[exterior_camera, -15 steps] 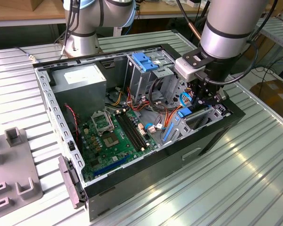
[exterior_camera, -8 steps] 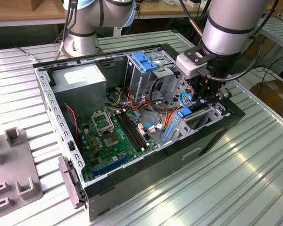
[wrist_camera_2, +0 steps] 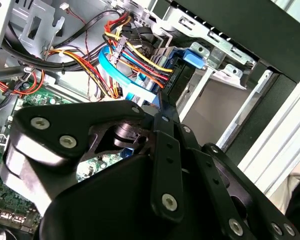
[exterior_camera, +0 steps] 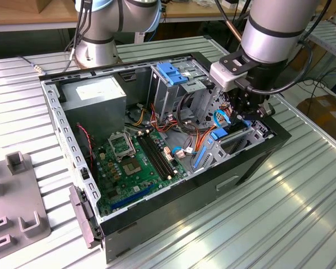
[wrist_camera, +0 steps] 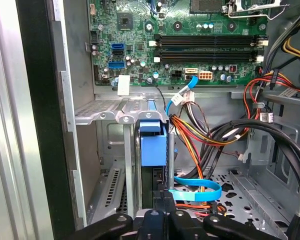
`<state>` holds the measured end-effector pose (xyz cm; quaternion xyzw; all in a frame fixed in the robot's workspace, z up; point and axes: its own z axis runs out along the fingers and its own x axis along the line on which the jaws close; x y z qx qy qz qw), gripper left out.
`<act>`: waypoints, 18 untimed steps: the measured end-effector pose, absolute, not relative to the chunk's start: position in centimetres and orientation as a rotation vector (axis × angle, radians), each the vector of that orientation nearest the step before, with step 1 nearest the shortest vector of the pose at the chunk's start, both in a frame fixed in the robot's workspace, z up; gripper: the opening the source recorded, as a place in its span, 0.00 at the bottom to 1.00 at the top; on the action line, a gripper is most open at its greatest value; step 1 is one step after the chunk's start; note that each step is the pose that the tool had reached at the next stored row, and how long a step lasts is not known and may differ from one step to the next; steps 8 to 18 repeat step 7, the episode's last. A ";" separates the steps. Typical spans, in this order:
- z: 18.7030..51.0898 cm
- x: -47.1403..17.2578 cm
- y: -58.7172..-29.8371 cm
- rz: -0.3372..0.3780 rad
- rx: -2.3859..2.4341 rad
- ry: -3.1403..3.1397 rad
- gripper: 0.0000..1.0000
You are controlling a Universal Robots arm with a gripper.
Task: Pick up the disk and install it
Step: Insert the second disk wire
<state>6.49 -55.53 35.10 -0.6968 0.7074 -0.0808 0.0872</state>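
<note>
Disk (wrist_camera: 153,150) stands on edge in drive bay at front of open computer case (exterior_camera: 257,159), blue carrier frame up, directly under end effector (wrist_camera: 160,212). End effector fingers together, clamped on disk's edge, long axis running down into bay.

Ribbed silver metal counter (exterior_camera: 302,207) spans the scene below and around the gripper (exterior_camera: 243,112), with bright glare streaks on its slats. Grey moulded fixture block (exterior_camera: 14,207) sits on the counter, well apart from the gripper, toward the exterior view's left. Wooden bench edge (exterior_camera: 28,17) runs behind. Brown cardboard box (exterior_camera: 327,112) stands beyond the counter, toward the exterior view's right.
</note>
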 end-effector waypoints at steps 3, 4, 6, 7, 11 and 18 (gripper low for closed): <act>35.1 6.5 -55.5 -0.241 -2.075 2.107 0.10; 35.1 6.5 -55.5 -0.241 -2.075 2.107 0.10; 35.1 6.5 -55.5 -0.241 -2.075 2.107 0.10; 35.1 6.5 -55.5 -0.241 -2.075 2.107 0.10; 35.1 6.5 -55.5 -0.241 -2.075 2.107 0.10; 35.1 6.5 -55.5 -0.241 -2.075 2.107 0.10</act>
